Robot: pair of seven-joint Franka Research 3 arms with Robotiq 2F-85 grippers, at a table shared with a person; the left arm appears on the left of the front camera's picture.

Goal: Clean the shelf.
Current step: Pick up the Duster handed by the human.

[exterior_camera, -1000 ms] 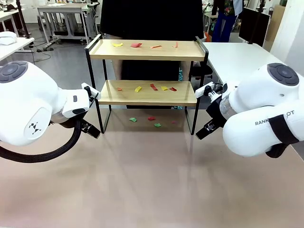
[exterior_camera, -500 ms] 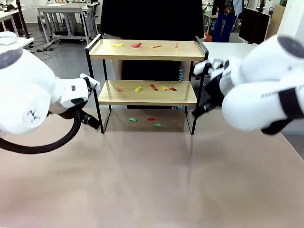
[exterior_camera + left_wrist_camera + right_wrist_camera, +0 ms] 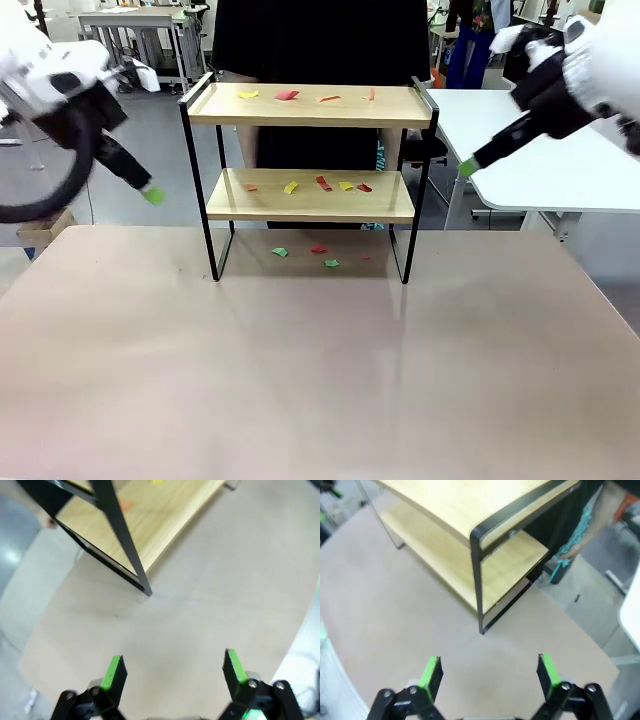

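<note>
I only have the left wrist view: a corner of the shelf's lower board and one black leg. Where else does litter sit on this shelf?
Observer: Small scraps in yellow, red and orange lie along the top board of the shelf.
Operator: Anything underneath it?
Observer: Yes, a few green and red scraps lie on the table between the shelf's legs.
Operator: Where is the right claw?
Observer: The right claw is open and raised off the table, to the right of the shelf's right end.
</note>
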